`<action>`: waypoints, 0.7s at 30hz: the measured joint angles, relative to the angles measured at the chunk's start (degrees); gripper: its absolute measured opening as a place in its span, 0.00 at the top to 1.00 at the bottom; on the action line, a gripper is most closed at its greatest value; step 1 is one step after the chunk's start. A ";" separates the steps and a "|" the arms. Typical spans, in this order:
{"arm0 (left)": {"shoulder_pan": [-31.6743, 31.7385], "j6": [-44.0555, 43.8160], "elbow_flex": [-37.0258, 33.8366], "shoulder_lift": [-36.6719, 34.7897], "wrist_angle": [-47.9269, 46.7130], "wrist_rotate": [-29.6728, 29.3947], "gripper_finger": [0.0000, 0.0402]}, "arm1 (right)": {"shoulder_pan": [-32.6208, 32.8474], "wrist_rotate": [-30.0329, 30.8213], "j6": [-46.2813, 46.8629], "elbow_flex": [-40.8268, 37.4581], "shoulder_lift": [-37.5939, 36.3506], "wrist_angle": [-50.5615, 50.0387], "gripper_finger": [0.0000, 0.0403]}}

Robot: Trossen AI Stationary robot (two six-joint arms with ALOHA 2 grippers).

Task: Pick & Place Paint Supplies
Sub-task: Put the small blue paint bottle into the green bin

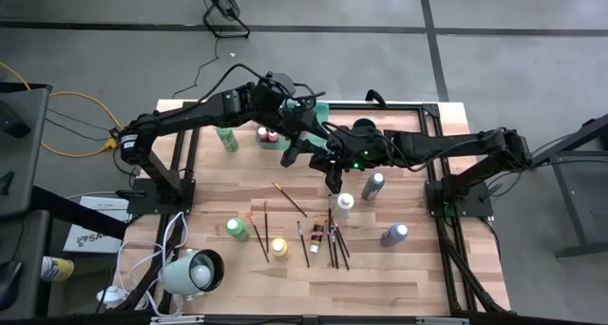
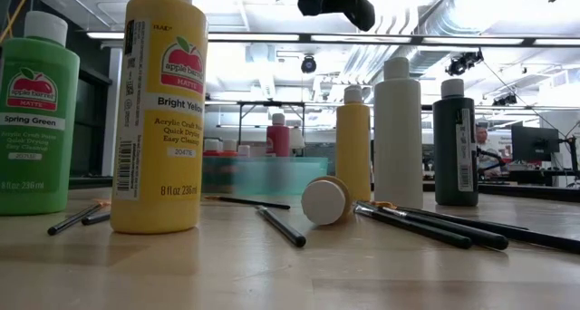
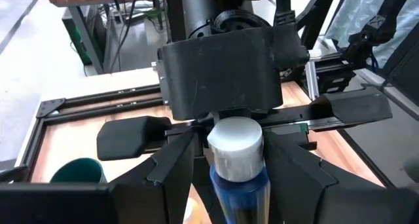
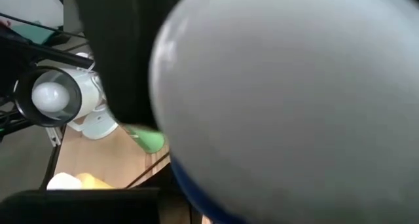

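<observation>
Above the table's middle my two grippers face each other. My left gripper [image 1: 288, 154] is part open around a small blue paint bottle [image 3: 237, 194] with a white cap [image 3: 236, 145]. My right gripper [image 1: 332, 178] stands just behind the cap, which fills the right wrist view [image 4: 281, 99]. On the near half of the table stand more paint bottles: white [image 1: 343, 203], grey [image 1: 373, 184], purple [image 1: 394, 235], green [image 1: 237, 228] and yellow [image 1: 279, 247]. Several dark paintbrushes [image 1: 332, 244] lie flat among them. The translucent green tray [image 2: 254, 179] sits farther back. My left gripper has the blue bottle's body [image 3: 219, 198], below the cap, between its two open fingers [image 3: 171, 175]. The bottle is lifted clear of the table, cap end up and toward my right gripper. How far back between the fingers it reaches does not show.
A white lamp [image 1: 195, 273] stands at the near left corner. A green bottle [image 1: 228, 137] and red bottles [image 1: 271, 135] stand at the far left by the tray. A teal cup [image 3: 78, 171] shows beyond my left gripper. Bare wood lies along the near edge.
</observation>
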 joint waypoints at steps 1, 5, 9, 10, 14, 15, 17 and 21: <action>-0.29 -0.30 -0.02 0.00 0.06 -0.13 0.56 | 0.00 0.07 -0.07 0.00 0.00 0.05 0.73; -0.61 -0.37 -0.01 0.28 0.15 -0.61 0.56 | 0.00 -0.06 -0.18 0.00 0.00 0.64 0.73; -0.61 -0.81 0.00 0.41 0.19 -0.80 0.56 | 0.00 -0.04 -0.31 0.00 0.00 0.82 0.73; -0.61 -0.83 0.02 0.78 0.37 -0.79 0.56 | 0.00 -0.06 -0.31 0.00 0.00 0.69 0.73; -0.61 -1.18 0.00 1.07 0.35 -0.63 0.56 | 0.02 -0.17 -0.53 0.00 0.02 0.57 0.73; -0.62 -1.18 0.00 1.05 0.69 -0.57 0.56 | 0.00 -0.11 -0.53 0.00 0.02 0.74 0.73; -1.07 -1.16 0.00 1.16 1.15 -0.50 0.56 | 0.00 -0.15 -0.53 0.00 0.02 0.68 0.73; -1.78 -1.02 0.00 1.92 2.23 -0.42 0.61 | 0.04 -0.37 -0.56 0.00 0.02 0.44 0.73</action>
